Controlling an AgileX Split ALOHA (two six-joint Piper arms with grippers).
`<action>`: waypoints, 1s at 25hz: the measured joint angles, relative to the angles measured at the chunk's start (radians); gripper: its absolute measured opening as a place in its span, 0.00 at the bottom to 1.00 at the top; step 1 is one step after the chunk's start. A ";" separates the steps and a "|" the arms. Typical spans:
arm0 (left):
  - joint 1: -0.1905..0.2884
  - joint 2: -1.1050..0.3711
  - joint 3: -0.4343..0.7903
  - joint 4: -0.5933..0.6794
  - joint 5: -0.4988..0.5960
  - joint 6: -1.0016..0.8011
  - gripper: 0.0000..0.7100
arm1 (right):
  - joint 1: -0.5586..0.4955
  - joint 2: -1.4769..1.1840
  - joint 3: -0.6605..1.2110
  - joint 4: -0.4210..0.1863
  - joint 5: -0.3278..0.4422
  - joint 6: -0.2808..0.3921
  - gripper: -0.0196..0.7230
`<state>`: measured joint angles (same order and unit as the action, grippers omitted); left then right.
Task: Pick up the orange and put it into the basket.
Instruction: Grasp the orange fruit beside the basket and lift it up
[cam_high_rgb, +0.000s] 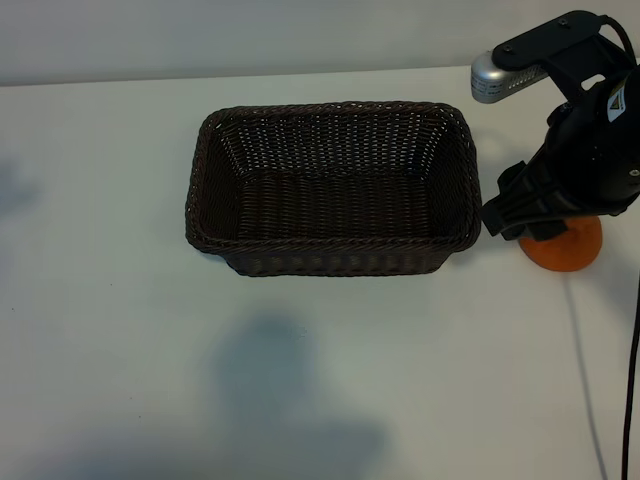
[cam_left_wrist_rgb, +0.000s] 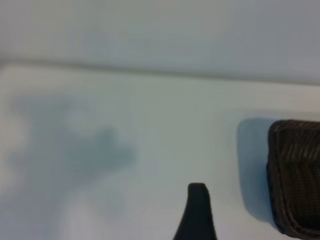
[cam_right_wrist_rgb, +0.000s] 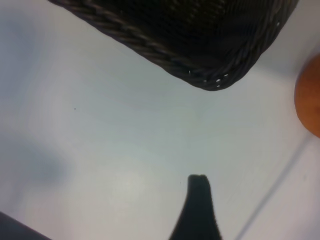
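Observation:
The dark brown wicker basket (cam_high_rgb: 330, 243) stands in the middle of the white table, with nothing in it. The orange (cam_high_rgb: 565, 250) rests on the table just right of the basket, its upper part hidden under my right arm. My right gripper (cam_high_rgb: 508, 214) hovers between the basket's right end and the orange, open and holding nothing. In the right wrist view one finger (cam_right_wrist_rgb: 199, 200) shows over bare table, with the basket corner (cam_right_wrist_rgb: 210, 75) and the orange (cam_right_wrist_rgb: 310, 97) apart from it. The left wrist view shows one finger (cam_left_wrist_rgb: 197, 210) over bare table, with the basket (cam_left_wrist_rgb: 297, 180) off to one side.
A thin cable shadow (cam_high_rgb: 585, 370) runs across the table from the orange toward the front edge, also seen as a grey line (cam_right_wrist_rgb: 270, 195) in the right wrist view. The table's back edge meets a pale wall. Arm shadows fall on the table in front of the basket.

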<state>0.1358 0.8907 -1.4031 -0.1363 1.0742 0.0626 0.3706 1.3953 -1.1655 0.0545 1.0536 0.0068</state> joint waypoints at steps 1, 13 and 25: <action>-0.020 -0.049 0.011 0.025 0.000 0.002 0.84 | 0.000 0.000 0.000 0.000 -0.002 0.000 0.78; -0.058 -0.601 0.347 0.226 0.002 -0.049 0.84 | 0.000 0.000 0.000 0.000 -0.024 -0.007 0.78; -0.059 -0.891 0.595 0.143 0.096 -0.030 0.84 | 0.000 0.000 0.000 0.000 -0.032 -0.017 0.78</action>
<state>0.0772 0.0000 -0.8085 0.0062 1.1700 0.0326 0.3706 1.3953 -1.1655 0.0545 1.0219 -0.0105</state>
